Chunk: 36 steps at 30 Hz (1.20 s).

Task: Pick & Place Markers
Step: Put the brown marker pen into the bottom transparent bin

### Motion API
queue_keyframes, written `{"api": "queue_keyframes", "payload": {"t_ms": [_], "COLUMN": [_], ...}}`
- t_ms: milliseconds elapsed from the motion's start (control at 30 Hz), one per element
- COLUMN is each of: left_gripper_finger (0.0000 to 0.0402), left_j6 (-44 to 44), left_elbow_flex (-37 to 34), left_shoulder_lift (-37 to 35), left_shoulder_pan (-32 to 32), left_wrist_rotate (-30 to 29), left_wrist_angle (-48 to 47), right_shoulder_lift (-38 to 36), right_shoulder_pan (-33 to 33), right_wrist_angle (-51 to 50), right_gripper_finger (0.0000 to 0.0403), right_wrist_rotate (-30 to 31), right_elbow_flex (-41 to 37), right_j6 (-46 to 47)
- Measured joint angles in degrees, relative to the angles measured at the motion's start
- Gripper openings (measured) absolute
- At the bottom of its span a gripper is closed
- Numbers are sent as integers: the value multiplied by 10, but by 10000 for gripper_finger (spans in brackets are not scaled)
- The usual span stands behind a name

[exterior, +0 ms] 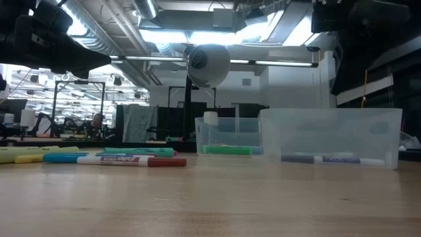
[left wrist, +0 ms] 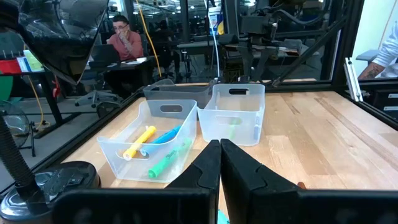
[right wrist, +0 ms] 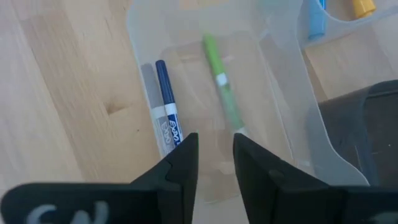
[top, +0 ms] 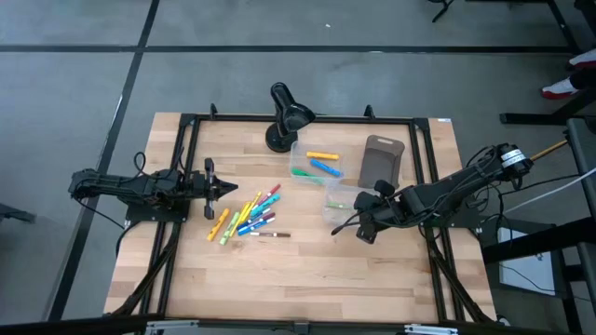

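The right claw point(right wrist: 216, 163) hangs directly over the nearer clear bin point(right wrist: 292, 118), its 2 fingers parted with a bare gap between them and nothing held. Just below that gap lies a green marker point(right wrist: 222, 93) on the bin floor, and beside it, still inside the bin, a blue marker point(right wrist: 166, 109) lies along the wall.

The first risk sits right here: the claw is low over the bin, so a sideways exit could catch the thin wall and drag or tip the light bin, spilling those 2 markers. A straight lift clears it best.

Farther from the right claw, the second clear bin point(top: 313, 163) holds a yellow marker point(top: 320, 154), a blue one point(top: 325, 167) and a green one point(top: 304, 172). A dark grey tray point(top: 381, 161) lies beside it, with a black desk lamp point(top: 284, 116) beyond.

Across the table point(top: 307, 270), well apart from the right claw, the loose pile of markers point(top: 248, 215) lies fanned and touching. Picking 1 from there could pinch 2 at once or roll neighbours away, since the round barrels lie tight together.

The left claw point(top: 226, 187) waits just beside that pile, fingers pressed shut and empty. A reach by the right arm toward the pile would bring the 2 arms close, so a collision is possible.
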Motion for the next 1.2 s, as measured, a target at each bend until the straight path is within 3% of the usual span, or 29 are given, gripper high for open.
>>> {"api": "queue_keyframes", "payload": {"t_ms": [267,400,700,900,1033,1200], "left_gripper_finger": [6,6,6,6,6,6], "left_j6": [0,0,0,0,0,0], "left_elbow_flex": [0,0,0,0,0,0], "left_shoulder_lift": [0,0,0,0,0,0], "left_shoulder_pan": [0,0,0,0,0,0], "left_wrist_rotate": [0,0,0,0,0,0], "left_wrist_angle": [0,0,0,0,0,0], "right_shoulder_lift": [0,0,0,0,4,10], "right_shoulder_pan": [0,0,0,0,0,0], "right_wrist_angle": [34,125,403,491,540,592], "right_gripper_finger": [129,130,130,130,130,130], "right_wrist_rotate": [5,5,5,5,4,4], "right_elbow_flex": [0,0,0,0,0,0], "right_j6": [0,-37,-216,-279,-286,-231]}}
